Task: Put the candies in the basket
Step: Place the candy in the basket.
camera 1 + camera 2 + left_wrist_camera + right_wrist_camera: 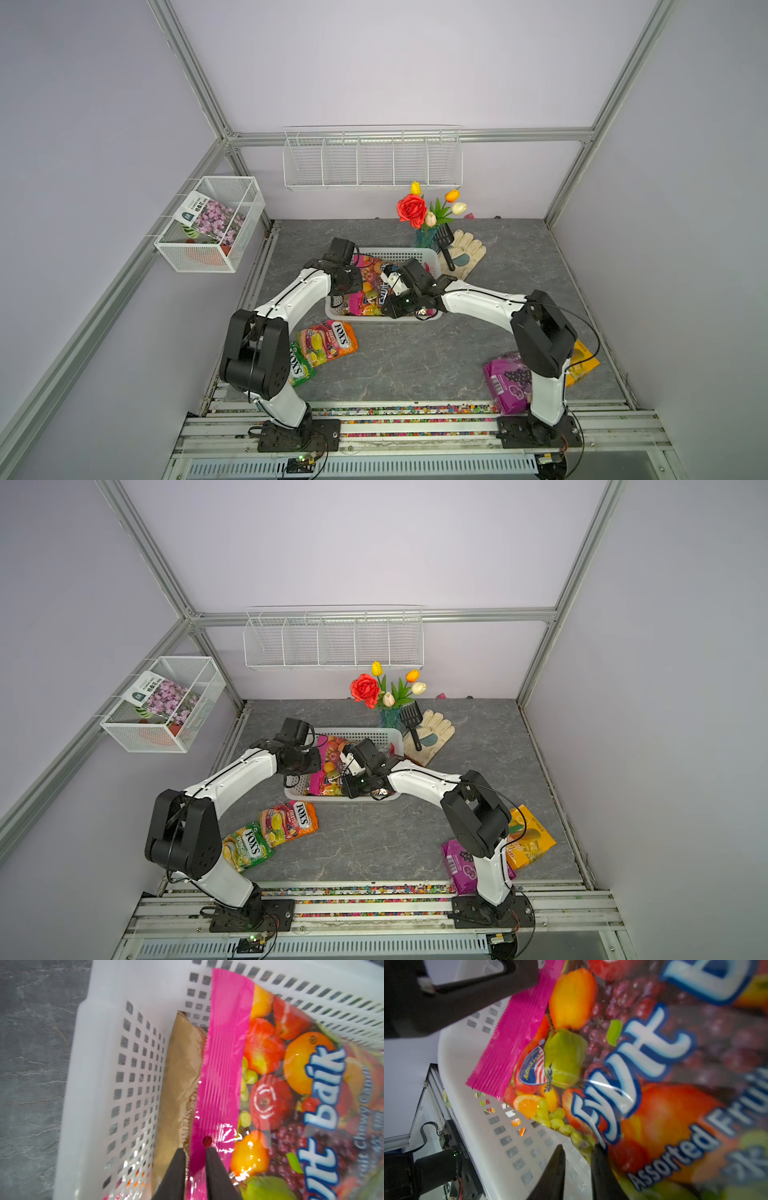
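Fruit bag [291, 1084] lies in basket [91, 1084], its pink edge between left gripper's [196, 1150] slightly parted fingers.

fruit bag [371, 289] in basket [415, 252] | FOX'S Fruits bag [328, 343] + FOX'S Springtea bag [246, 848] front-left of it | grape bag [507, 386] + mango bag [534, 843] front-right

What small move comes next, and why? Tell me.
Probably raise the left hand straight out of the basket: its fingers stand apart over the pink seal of the fruit bag, which lies inside, and the orange FOX'S bag waits outside.
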Controlling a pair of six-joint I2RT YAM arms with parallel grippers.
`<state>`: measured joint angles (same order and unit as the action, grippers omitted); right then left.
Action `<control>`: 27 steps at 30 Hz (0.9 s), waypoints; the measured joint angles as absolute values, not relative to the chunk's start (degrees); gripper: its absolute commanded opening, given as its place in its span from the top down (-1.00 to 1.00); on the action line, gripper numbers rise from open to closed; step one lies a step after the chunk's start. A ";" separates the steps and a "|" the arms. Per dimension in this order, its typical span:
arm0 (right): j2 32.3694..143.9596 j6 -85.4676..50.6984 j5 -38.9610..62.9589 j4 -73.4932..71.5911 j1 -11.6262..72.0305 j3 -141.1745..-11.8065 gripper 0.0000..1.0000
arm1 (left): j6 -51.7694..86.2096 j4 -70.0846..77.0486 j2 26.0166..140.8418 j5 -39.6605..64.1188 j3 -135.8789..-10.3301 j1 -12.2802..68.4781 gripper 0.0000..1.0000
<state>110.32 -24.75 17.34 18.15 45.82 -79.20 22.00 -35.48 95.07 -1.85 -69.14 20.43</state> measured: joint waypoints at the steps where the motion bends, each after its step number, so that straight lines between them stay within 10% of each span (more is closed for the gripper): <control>1: 109.36 -24.82 16.78 19.07 45.82 -78.89 0.30 | 21.98 -35.51 95.26 -2.37 -69.14 20.53 0.54; 19: 85.49 -17.78 -5.15 43.31 48.62 -73.45 -0.49 | 24.51 -42.06 86.74 -11.60 -72.27 21.19 -0.01; 27: 85.41 -26.04 -14.41 60.36 49.69 -73.49 -0.36 | 25.39 -40.32 78.83 -11.55 -73.49 19.22 -0.02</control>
<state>85.41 -26.04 -14.41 60.36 49.69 -73.49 25.39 -40.32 78.83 -11.55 -73.49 19.22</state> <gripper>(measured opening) 0.725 0.507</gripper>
